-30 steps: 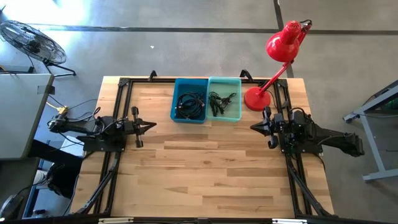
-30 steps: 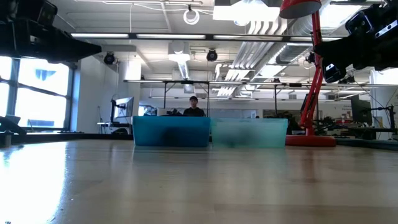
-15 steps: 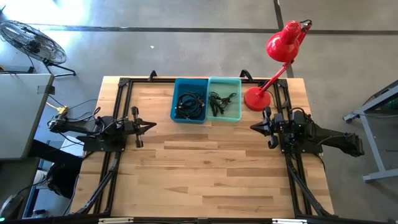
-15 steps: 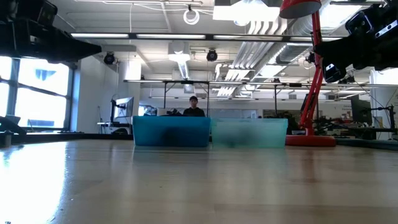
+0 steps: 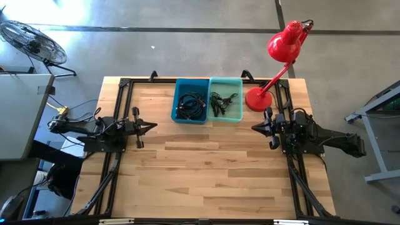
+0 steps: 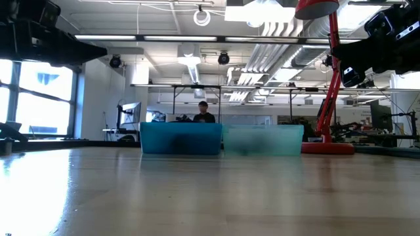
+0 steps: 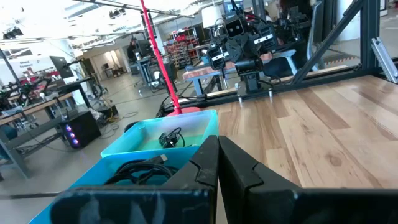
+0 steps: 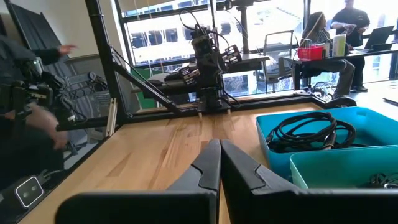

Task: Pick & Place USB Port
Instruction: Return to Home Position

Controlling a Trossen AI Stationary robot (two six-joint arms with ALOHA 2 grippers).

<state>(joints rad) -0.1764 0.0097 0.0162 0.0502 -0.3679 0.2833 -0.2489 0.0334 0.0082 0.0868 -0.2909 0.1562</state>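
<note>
Two bins stand side by side at the table's far middle. The blue bin (image 5: 191, 100) holds coiled black cables (image 5: 190, 106). The teal bin (image 5: 225, 99) holds small dark cable pieces (image 5: 222, 102). My left gripper (image 5: 153, 125) hovers shut above the table's left side, pointing right. My right gripper (image 5: 254, 127) hovers shut above the right side, pointing left. In the left wrist view the shut fingers (image 7: 217, 163) point past both bins (image 7: 163, 142). The right wrist view shows the shut fingers (image 8: 219, 163) beside the blue bin (image 8: 323, 134).
A red desk lamp (image 5: 275, 59) stands on its base at the far right corner, close to my right arm. Black frame rails (image 5: 119, 109) run along both table sides. Bare wood (image 5: 206, 169) spreads between the arms and toward the near edge. People sit beyond the table.
</note>
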